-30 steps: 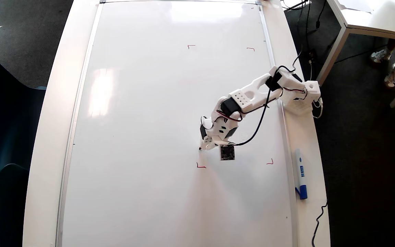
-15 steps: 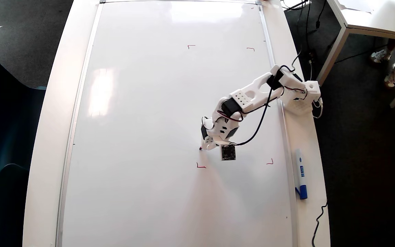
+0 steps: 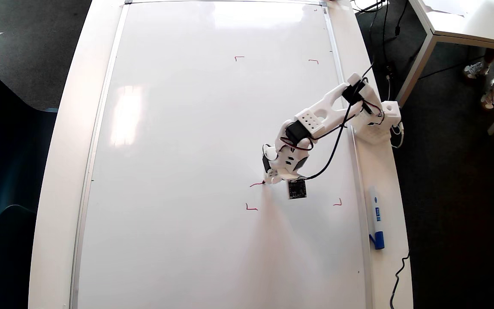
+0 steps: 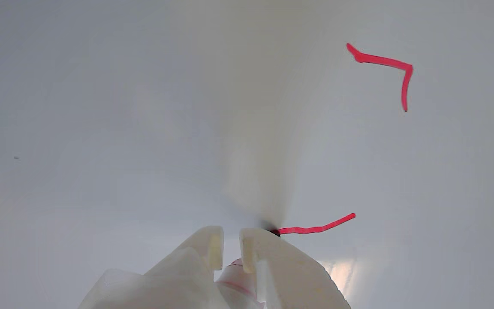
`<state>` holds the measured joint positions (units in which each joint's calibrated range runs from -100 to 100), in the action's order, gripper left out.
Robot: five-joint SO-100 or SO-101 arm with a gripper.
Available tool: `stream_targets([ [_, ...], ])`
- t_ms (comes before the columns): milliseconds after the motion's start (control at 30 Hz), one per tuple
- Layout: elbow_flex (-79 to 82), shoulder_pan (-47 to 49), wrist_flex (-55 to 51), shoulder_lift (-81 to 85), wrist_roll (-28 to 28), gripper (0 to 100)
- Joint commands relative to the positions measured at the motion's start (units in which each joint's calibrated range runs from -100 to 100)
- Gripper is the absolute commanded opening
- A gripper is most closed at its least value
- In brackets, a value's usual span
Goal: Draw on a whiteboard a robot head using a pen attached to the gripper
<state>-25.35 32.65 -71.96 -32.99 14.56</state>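
Red ink is making a short stroke (image 3: 257, 184) on the whiteboard (image 3: 178, 128), inside the four corner marks and near the lower left mark (image 3: 251, 208). The gripper (image 4: 230, 244) is clamping the pen (image 4: 239, 274) with its tip pressing down so that the line is forming. The robot head is only beginning.

On the glossy whiteboard (image 3: 178, 150), the gripper-held pen (image 4: 239, 274) tip touches a short red line (image 4: 315, 228), right of centre.
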Motion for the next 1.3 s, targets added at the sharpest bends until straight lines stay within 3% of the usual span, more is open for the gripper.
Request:
stream_targets([
  [0,4.0,0.8,-0.2,4.1,-0.1,1],
  [1267,44.9,5.7,3.8,33.8,0.2,1],
])
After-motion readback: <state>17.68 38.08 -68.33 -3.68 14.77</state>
